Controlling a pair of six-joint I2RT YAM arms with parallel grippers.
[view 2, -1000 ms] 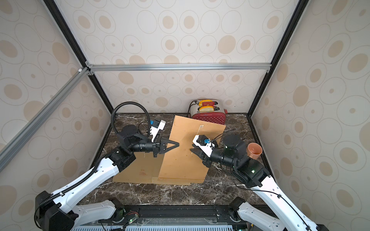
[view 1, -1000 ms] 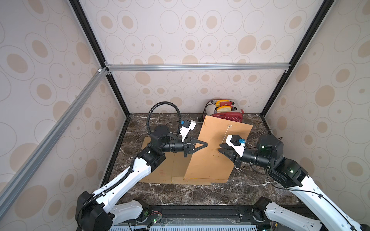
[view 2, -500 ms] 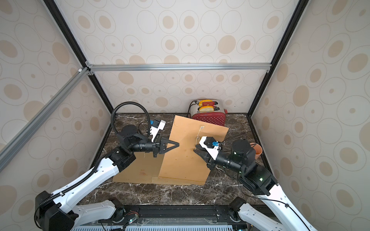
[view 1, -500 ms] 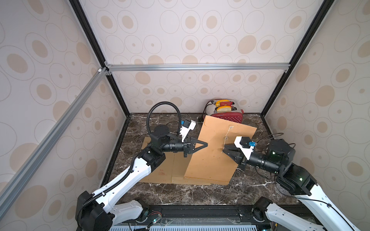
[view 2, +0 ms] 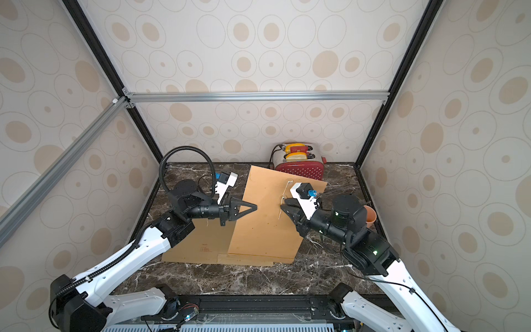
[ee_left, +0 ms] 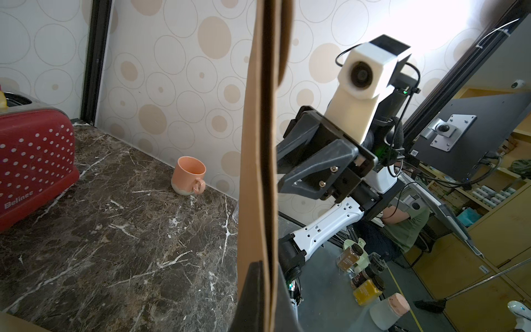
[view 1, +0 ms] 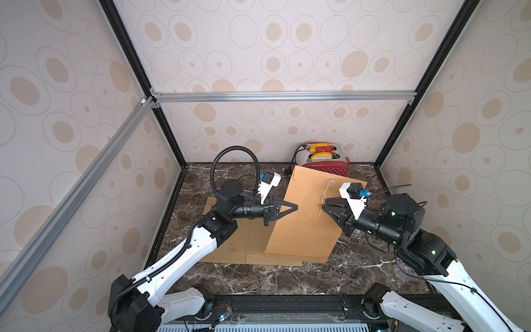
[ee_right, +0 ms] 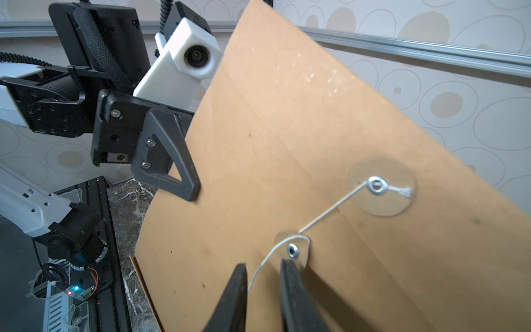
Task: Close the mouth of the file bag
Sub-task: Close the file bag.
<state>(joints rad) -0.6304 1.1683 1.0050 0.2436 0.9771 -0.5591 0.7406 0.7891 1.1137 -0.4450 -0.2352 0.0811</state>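
**A:** Where is the file bag (view 1: 304,218) to be found?

**B:** In both top views it is seen propped up at the middle of the marble tabletop (view 1: 258,281). Its lower edge rests at 6 o'clock and its upper edge is tilted toward the red toaster (view 1: 324,165) at 12 o'clock. A flat brown sheet (view 1: 230,247) is partly covered by it at 8 o'clock. A mug (view 2: 370,214) stands well apart at 3 o'clock.

**A:** How is it held?

**B:** Its 9 o'clock edge is clamped by the left gripper (view 1: 295,206), jaws closed on the paper (from the left wrist the edge is seen sandwiched between them). The right gripper (ee_right: 263,273) is set against the face from 3 o'clock, jaws only narrowly parted. The string (ee_right: 330,211) runs past the fingertips, but no pinch on it can be seen.

**A:** How is the thing expected to handle?

**B:** It is judged light and thin, stiff enough to stand when gripped by one edge, yet easily bowed or creased. The string is limp and fine, and could be lost from smooth jaws.

**A:** Where should hold be taken?

**B:** The bag is best steadied by the edge grip. The string is best caught on its loose tail, just beside the lower eyelet (ee_right: 293,250). From there it can be wound round that eyelet and the upper eyelet (ee_right: 377,185), to which it is tied. A gentle pull is called for, since the paper discs could be torn.
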